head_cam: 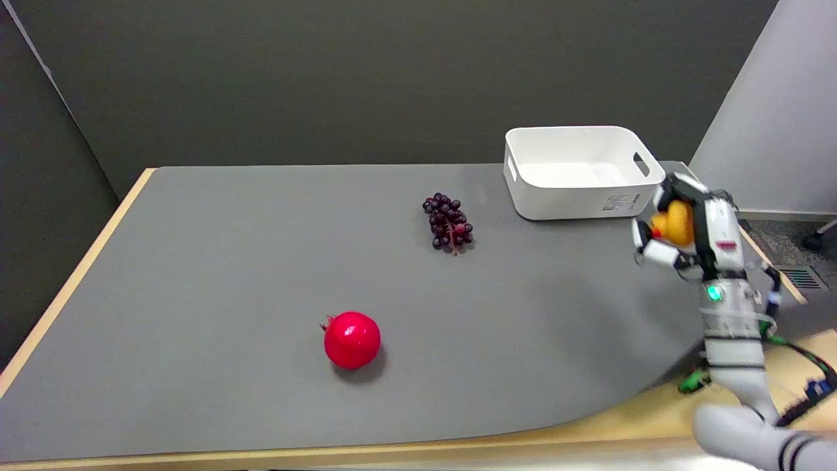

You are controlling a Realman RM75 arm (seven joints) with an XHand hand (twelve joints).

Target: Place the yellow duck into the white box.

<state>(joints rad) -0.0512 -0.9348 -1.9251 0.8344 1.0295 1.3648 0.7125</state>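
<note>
Beside the white box (575, 171) (grapes (448, 222), pomegranate (352, 339) well apart), the right hand (686, 229) clasps the yellow duck (673, 224).

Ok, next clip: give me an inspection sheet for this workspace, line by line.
Surface: wooden table under a grey mat.
Job's things: yellow duck held in the air near the white box, not yet inside; box looks empty.
Clutter: bunch of dark grapes; red pomegranate.
Hands: right hand grips the duck.
Cables: green and black wires by the forearm.
Surroundings: dark wall, pale panel on the right.
</note>
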